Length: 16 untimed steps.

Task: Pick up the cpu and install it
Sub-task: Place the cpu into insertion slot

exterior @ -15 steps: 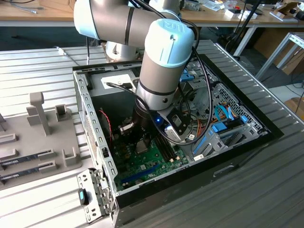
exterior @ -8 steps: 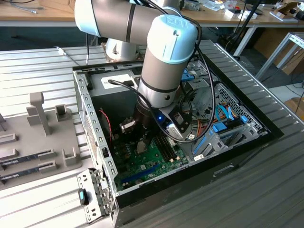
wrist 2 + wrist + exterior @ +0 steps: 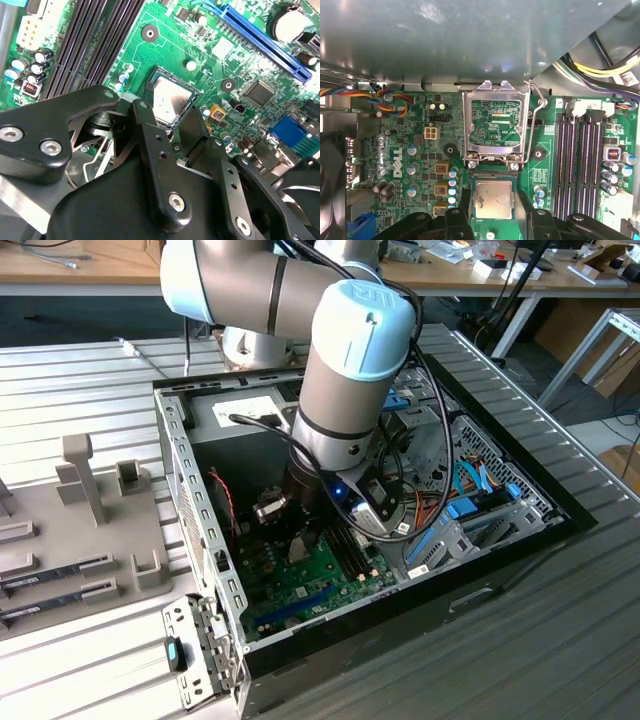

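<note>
cpu [image 3: 170, 102] is a small flat silver square in the second wrist view, low over the green board [image 3: 165, 45]; the gripper [image 3: 172, 125] has its black fingers [image 3: 150, 135] part way shut, one at each side of the chip, and they seem to pinch it by its edges.

In the first wrist view the cpu [image 3: 493, 199] sits between the two fingers [image 3: 465, 200] of the gripper [image 3: 493, 207], right over the socket [image 3: 492, 175]; the metal lid [image 3: 492, 89] just beside it stands open.

In the exterior view the arm [image 3: 350, 370] reaches down into the computer case [image 3: 200, 510], over the green board [image 3: 310, 585].

I think the chip is light, stiff and smooth, so it may slip; it is easy to hurt underneath, so the thin side edges are the best place to hold it, flat and with a soft squeeze.
</note>
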Available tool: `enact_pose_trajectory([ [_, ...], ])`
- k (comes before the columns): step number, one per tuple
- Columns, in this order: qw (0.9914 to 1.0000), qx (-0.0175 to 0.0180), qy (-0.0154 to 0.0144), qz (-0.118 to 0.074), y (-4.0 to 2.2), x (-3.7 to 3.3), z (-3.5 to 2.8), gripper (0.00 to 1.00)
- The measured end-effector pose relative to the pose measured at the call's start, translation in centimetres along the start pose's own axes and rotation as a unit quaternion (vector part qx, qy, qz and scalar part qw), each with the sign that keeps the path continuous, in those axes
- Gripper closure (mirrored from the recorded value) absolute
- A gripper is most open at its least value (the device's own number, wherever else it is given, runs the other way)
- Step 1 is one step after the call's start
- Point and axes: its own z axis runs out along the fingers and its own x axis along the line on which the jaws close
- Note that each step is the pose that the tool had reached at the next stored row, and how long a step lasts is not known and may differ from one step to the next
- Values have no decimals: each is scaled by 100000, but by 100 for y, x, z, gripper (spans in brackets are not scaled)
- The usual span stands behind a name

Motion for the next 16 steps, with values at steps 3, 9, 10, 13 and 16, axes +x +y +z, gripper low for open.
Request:
enact_pose_trajectory([
  [3,100000,-7,56,0,4,0,22,53],
  [9,100000,5,234,-13,6,-2,64,53],
  [10,100000,5,251,-13,6,-2,68,53],
  [13,100000,-17,295,-28,7,-7,77,53],
  [16,99998,10,390,-434,7,-21,89,53],
])
